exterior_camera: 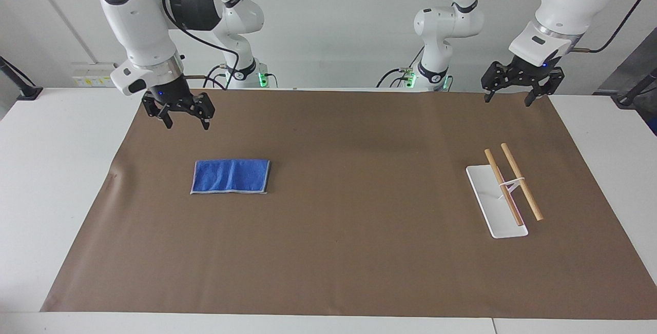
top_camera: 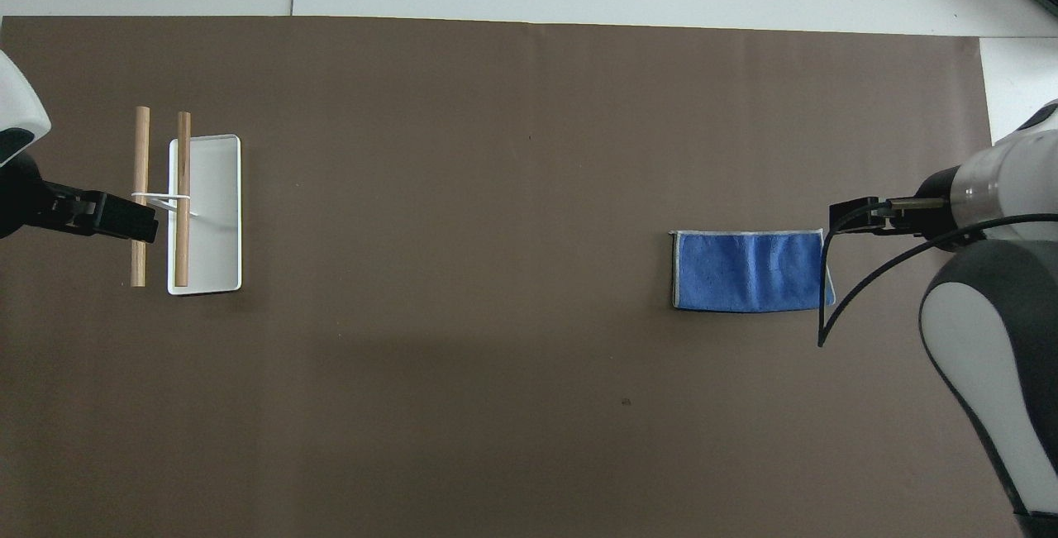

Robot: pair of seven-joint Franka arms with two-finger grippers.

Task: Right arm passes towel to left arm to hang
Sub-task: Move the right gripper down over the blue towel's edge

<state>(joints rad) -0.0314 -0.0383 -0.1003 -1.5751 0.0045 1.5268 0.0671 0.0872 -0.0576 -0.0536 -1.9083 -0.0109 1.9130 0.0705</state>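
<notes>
Up in the facing view, the right arm's black two-finger hand [exterior_camera: 186,122] hangs with fingers spread, empty, over the brown mat [exterior_camera: 349,252] (well clear of the cloth). The small bright blue rectangular towel [exterior_camera: 230,176] lies flat on the mat toward the right arm's end of the bench. The left arm's black hand [exterior_camera: 508,99] waits, fingers apart and empty, above the mat's edge.

From overhead, the white-based rack with two wooden rods [top_camera: 183,199] stands at the left arm's end, well apart from the towel [top_camera: 748,270].
</notes>
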